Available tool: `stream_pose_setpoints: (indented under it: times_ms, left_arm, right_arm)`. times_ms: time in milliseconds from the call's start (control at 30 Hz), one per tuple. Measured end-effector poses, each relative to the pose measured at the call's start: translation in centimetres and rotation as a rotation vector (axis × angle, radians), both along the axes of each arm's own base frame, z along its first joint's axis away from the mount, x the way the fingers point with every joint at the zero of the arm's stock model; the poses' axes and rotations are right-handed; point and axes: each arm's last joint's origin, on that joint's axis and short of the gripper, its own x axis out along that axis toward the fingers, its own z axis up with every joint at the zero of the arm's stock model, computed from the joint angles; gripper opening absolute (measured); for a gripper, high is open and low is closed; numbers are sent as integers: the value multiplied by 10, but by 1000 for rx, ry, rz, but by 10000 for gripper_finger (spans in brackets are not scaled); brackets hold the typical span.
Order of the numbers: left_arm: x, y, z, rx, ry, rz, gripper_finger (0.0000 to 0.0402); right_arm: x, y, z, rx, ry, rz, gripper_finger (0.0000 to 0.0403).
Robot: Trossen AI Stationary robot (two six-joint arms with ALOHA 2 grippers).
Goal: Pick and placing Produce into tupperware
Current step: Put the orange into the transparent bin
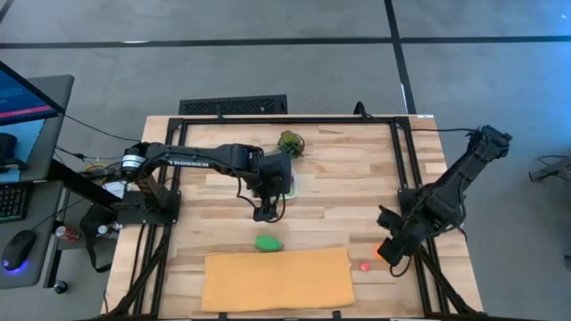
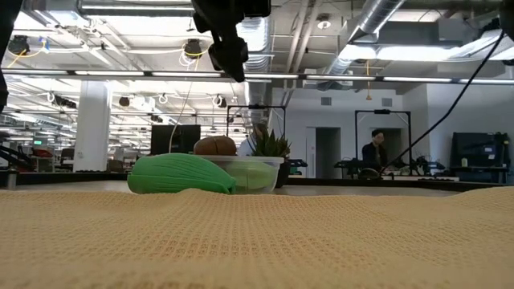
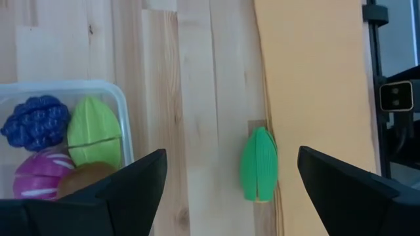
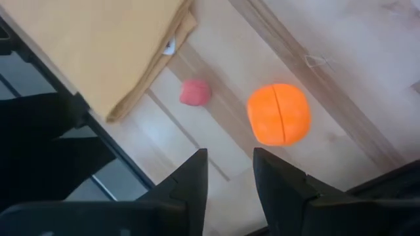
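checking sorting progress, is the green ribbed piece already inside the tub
No, the green ribbed piece lies on the wood beside the tan sheet, outside the tub.

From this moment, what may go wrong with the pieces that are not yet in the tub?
1. The green piece lies against the mat edge; the open left tool may catch the mat when it closes.
2. The orange piece is round and may roll away from the right tool.
3. The small red piece sits near the table edge and may be pushed off.
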Motion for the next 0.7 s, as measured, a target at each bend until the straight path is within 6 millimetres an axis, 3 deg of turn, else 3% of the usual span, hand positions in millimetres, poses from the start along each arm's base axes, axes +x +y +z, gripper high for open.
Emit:
stream_pose_setpoints:
  times_ms: [167,433,700]
  left_arm:
    - [-1,0,-1,1,15,1,332]
    - [-3,0,-1,4,29,3,332]
    - [-4,0,-2,0,52,11,332]
  right_arm:
    - [0,0,-1,-18,4,-1,158]
    - [-2,-2,-3,-50,34,-4,270]
    - [4,4,-15,-112,81,32,315]
